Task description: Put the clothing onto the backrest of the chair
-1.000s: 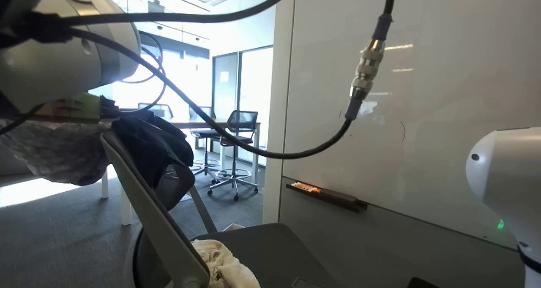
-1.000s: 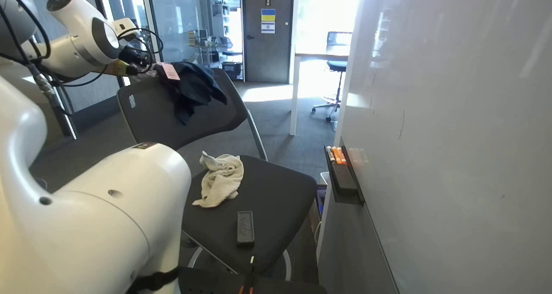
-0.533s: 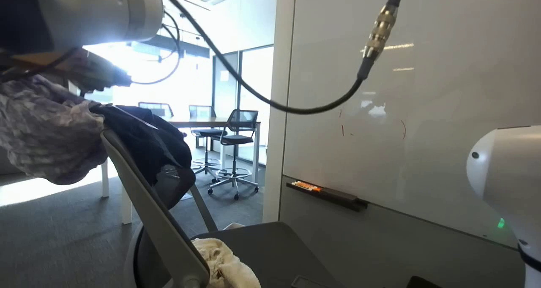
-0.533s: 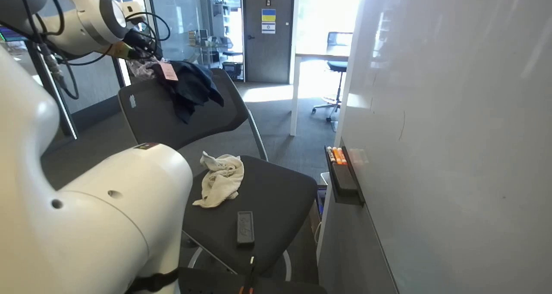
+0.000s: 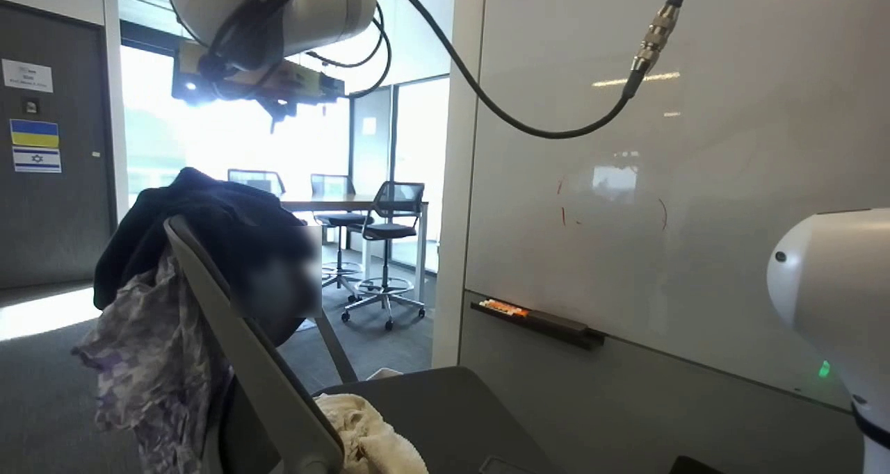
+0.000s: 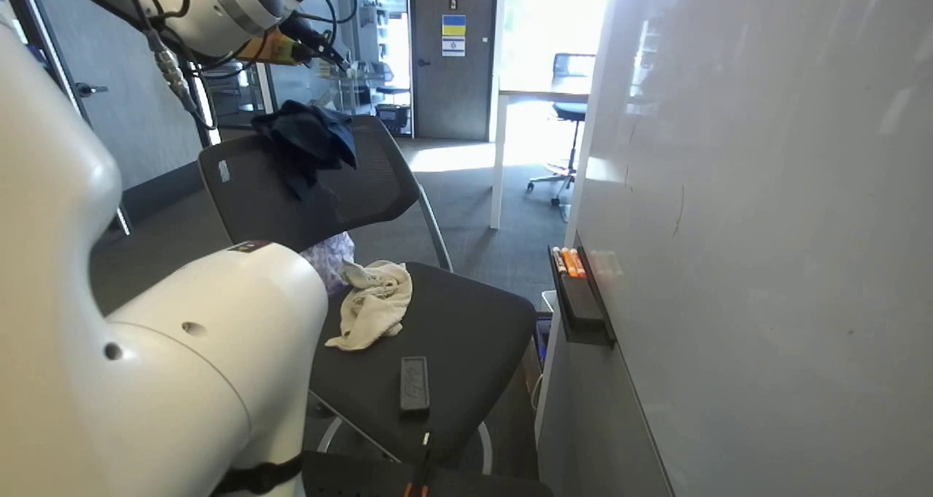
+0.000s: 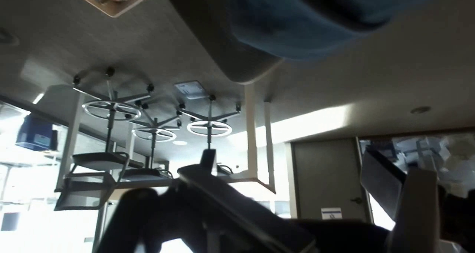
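The clothing is dark navy with a lavender patterned part. Its navy part lies over the top of the chair's backrest in both exterior views point(image 5: 201, 217) point(image 6: 310, 140). The lavender part hangs down behind the backrest point(image 6: 368, 191) and shows below it. My gripper point(image 7: 293, 164) is open with nothing between its fingers. In both exterior views it is above the backrest, apart from the clothing point(image 5: 278, 116) point(image 6: 337, 58). In the wrist view, which is upside down, blue cloth point(image 7: 297, 26) lies on the backrest at the top. Part of the clothing is blurred in an exterior view.
A cream cloth point(image 6: 375, 304) and a dark eraser point(image 6: 415, 385) lie on the chair seat point(image 6: 466, 329). A whiteboard point(image 6: 765, 191) with a marker tray point(image 6: 583, 300) stands beside the chair. A table and high chairs point(image 5: 389, 231) stand beyond. A cable point(image 5: 542, 133) loops from the arm.
My gripper has moved up and to the right in both exterior views, away from the clothing. The lavender part, bunched behind the backrest before, now hangs down. The pink tag no longer shows.
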`<state>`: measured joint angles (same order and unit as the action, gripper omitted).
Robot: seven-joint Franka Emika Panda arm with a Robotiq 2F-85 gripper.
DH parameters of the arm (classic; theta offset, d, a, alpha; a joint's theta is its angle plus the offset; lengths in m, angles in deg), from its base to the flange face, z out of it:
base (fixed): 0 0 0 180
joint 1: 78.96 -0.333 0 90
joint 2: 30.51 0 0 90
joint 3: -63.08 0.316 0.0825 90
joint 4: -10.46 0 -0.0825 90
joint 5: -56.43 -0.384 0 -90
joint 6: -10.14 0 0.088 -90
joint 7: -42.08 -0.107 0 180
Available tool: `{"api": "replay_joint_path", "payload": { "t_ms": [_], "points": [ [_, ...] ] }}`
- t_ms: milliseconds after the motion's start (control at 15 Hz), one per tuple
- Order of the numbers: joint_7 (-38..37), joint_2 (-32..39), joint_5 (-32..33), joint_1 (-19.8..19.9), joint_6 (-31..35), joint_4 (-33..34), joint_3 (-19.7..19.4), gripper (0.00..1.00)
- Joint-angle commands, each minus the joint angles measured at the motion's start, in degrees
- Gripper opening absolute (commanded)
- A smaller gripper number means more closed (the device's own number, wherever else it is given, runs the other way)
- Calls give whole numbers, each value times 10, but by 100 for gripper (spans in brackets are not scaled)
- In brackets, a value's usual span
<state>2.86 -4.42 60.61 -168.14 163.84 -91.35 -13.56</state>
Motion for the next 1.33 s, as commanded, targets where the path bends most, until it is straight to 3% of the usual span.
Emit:
{"api": "replay_joint_path", "payload": {
  "t_ms": [0,200,400,667,733,933,1067,1133,1267],
  "points": [
    [-34,20,55,-13,-64,-14,-35,100],
    [-87,66,104,-25,-60,-23,-74,100],
    [-117,81,119,-46,-177,-14,-94,100],
    [-143,74,132,-59,-339,7,-79,100],
    [-114,26,156,-72,-343,-23,-117,100],
    [-85,-12,171,-74,-370,-26,-134,100],
    [-49,-56,148,-79,-386,-28,-143,100],
    [-36,-79,152,-82,-346,-66,-167,100],
    [6,-107,138,-83,-342,-73,-184,100]
  ]
}}
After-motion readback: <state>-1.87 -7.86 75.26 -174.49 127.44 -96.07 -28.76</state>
